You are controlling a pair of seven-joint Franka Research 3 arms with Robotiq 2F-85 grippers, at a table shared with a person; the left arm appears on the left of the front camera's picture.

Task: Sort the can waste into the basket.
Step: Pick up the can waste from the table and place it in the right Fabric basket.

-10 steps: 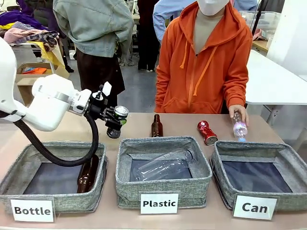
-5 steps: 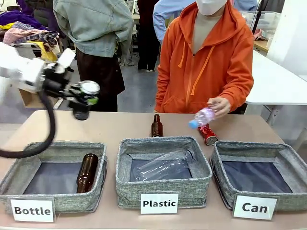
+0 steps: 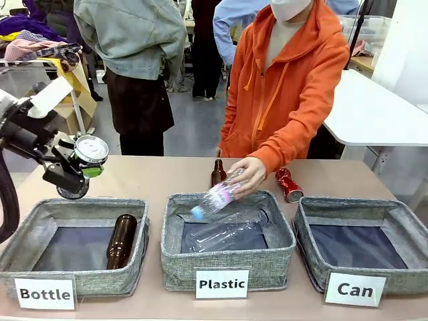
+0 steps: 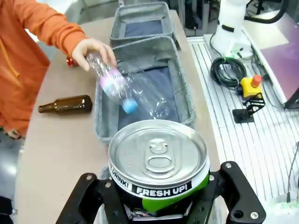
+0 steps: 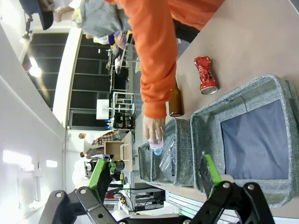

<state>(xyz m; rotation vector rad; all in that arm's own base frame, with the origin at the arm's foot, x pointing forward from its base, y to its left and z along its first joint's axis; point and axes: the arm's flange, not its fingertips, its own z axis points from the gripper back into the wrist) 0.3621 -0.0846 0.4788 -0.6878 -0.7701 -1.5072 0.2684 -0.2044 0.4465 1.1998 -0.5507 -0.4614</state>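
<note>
My left gripper (image 3: 79,168) is shut on a black can (image 3: 90,151) with a silver top, held in the air above the far edge of the "Bottle" basket. In the left wrist view the can (image 4: 158,158) sits between my fingers (image 4: 88,198), lid toward the camera. A dented red can (image 3: 289,184) lies on the table behind the grey "Can" basket (image 3: 304,221), whose dark floor is bare. My right gripper (image 5: 154,182) hangs open and holds nothing, to the right of the "Can" basket (image 5: 201,140), with the red can (image 5: 205,74) beyond it.
A person in an orange hoodie holds a clear plastic bottle (image 3: 219,195) over the "Plastic" basket (image 3: 175,257), where another clear bottle lies. One brown bottle (image 3: 218,174) lies on the table behind it. Another (image 3: 122,241) lies in the "Bottle" basket (image 3: 20,251).
My left arm carried the black can up and to the left. The person picked the plastic bottle up from the right and brought it over the "Plastic" basket.
</note>
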